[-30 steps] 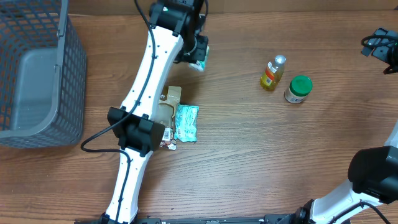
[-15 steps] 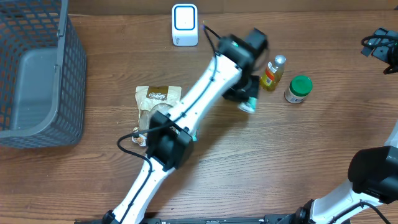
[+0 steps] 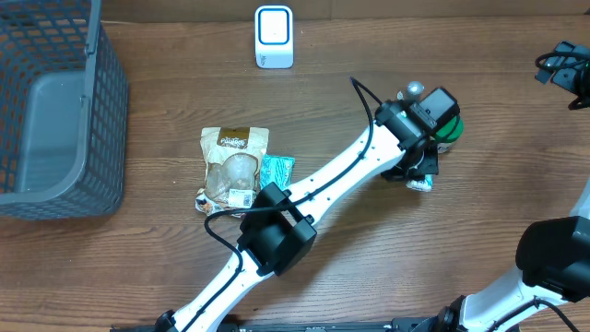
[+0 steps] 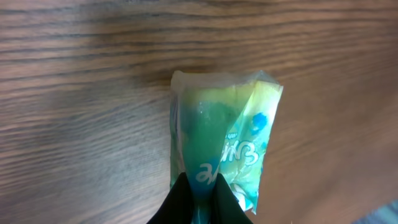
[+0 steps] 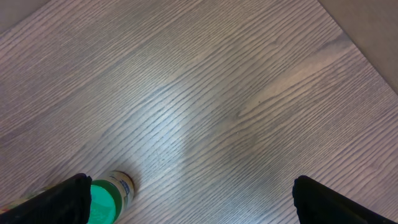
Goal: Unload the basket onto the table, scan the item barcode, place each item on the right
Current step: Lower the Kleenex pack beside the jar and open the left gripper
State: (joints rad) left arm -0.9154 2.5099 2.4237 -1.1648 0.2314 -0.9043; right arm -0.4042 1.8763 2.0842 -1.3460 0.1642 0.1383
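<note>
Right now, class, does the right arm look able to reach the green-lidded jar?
Probably: bare table lies between the open right gripper and the jar, though the left gripper, holding a pouch, crowds it.

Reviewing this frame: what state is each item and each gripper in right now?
Left gripper: shut on green plastic packet.
Right gripper: open, holding nothing.
Green-lidded jar: upright, lid on.
Silver-capped bottle: upright, only cap showing.
Brown snack bag: lying flat.
Teal packet: flat beside that bag.
White scanner box: standing, untouched.
Grey mesh basket: upright.

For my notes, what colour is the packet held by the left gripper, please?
Green and pale yellow packet; left wrist view shows it best.
</note>
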